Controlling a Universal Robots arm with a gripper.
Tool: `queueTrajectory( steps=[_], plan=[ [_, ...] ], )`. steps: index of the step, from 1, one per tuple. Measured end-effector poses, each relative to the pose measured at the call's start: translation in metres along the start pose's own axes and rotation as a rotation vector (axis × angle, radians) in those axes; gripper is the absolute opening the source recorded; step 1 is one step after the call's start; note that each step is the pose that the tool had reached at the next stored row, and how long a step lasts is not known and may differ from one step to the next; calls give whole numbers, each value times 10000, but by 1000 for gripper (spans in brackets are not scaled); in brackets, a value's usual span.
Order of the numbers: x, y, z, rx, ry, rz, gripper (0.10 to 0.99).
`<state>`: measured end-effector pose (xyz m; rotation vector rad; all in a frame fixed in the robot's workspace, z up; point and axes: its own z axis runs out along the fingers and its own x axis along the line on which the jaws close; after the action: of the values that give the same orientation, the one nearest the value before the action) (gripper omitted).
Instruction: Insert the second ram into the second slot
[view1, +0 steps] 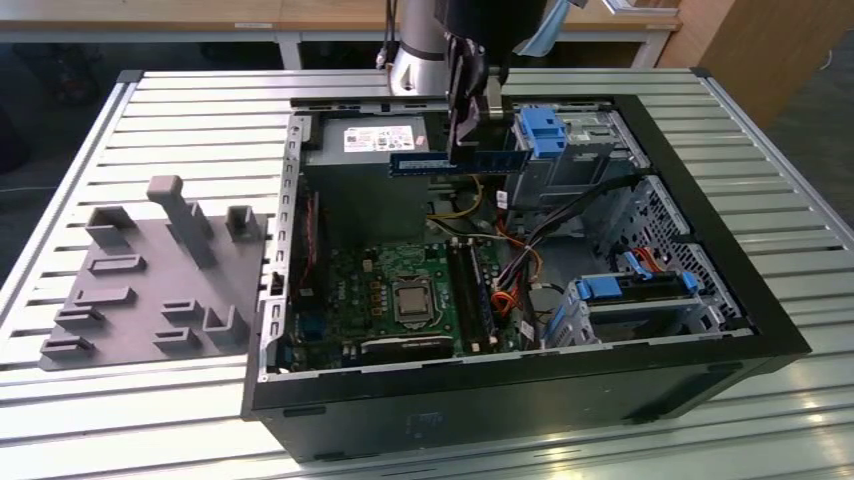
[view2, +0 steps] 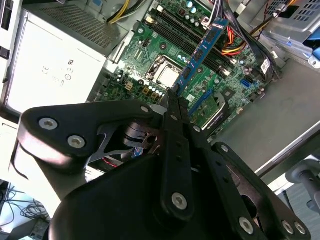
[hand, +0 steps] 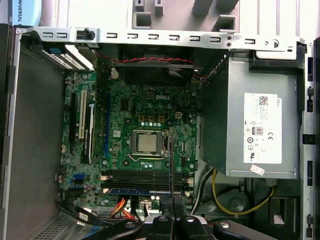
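My gripper (view2: 173, 101), second wrist view: both fingers are clamped together on the middle of the second ram (view2: 201, 52), a blue stick with dark chips that projects away from the fingertips over the motherboard (view2: 150, 70).

Exterior view: I hold the second ram (view1: 424, 163) level in the air, in the upper part of the open computer case (view1: 747, 300). It hangs in front of the silver power supply (view1: 367, 150) and just beside a blue drive-bay latch (view1: 541, 130). The stick is well apart from the board below and sits in no slot.

First wrist view: the memory slots (hand: 145, 176) run side by side between the processor socket (hand: 147, 143) and my fingers. A blue stick (hand: 140, 190) lies along the edge of that bank nearest my fingers. I cannot tell from here which slot counts as the second.

Surroundings, exterior view: the case rests on a slatted metal table (view1: 200, 100). A grey fixture plate (view1: 147, 290) with upright blocks lies on the exterior view's left, just beside the case.
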<state>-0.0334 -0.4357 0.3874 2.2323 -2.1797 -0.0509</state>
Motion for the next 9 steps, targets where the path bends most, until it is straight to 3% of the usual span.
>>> queueTrajectory(
  steps=[9],
  plan=[
    [1,0,0,2,-5,175,118]
  ],
)
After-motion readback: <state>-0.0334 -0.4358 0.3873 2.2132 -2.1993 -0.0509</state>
